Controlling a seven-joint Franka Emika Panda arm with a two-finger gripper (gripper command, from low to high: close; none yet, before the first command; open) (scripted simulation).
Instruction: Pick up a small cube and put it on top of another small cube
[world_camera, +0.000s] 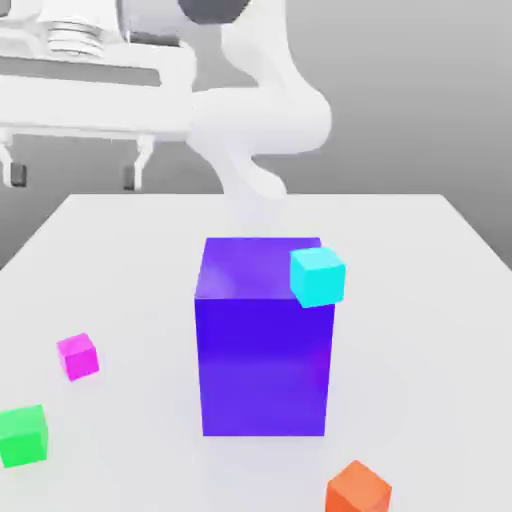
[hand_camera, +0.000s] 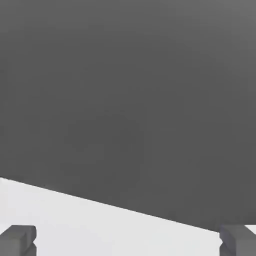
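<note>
A white table (world_camera: 440, 300) stands before a plain grey backdrop (world_camera: 420, 90).

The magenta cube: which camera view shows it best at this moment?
The exterior view. There the small magenta cube sits in plain sight on the white table, toward the exterior view's left, apart from the big purple-blue block and above the green cube. The hand view offers only bare table, grey background and two fingertips.

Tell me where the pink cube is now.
In the exterior view, the pink cube sits on the table, on that view's left, apart from the big purple block and just above the green cube.
</note>
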